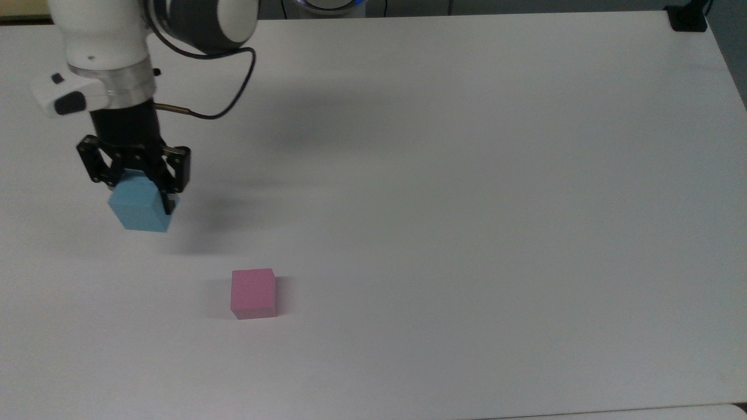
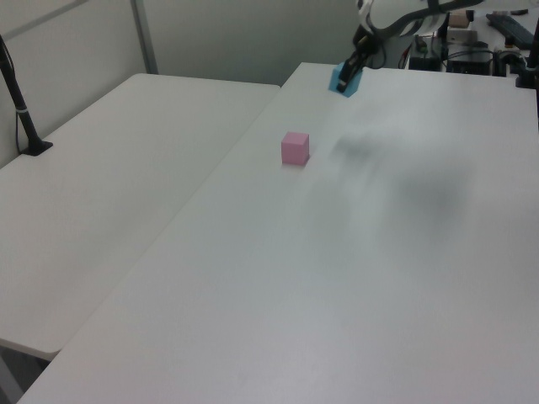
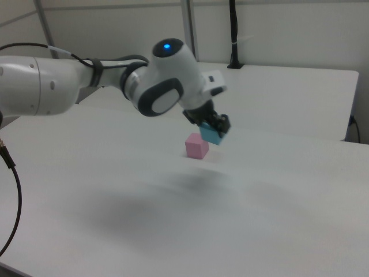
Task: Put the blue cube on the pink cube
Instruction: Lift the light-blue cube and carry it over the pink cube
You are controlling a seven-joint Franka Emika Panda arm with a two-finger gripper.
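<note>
Arm (image 1: 105, 35) raised, fingers (image 1: 169, 201) clamping blue cube (image 1: 140, 207)

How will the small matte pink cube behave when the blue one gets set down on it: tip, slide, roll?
The small matte pink cube sits flat on the white table, so it probably won't roll or tip. Its flat top should take the sky-blue cube, now shut in the gripper. An off-centre touch might slide it, since it looks light.

Plain white bench (image 1: 467, 175), matte top. The pink cube (image 1: 253, 293) sits flat on it, toward the top view's lower left, with a black clamp base (image 1: 687, 17) at the top view's upper-right corner.
</note>
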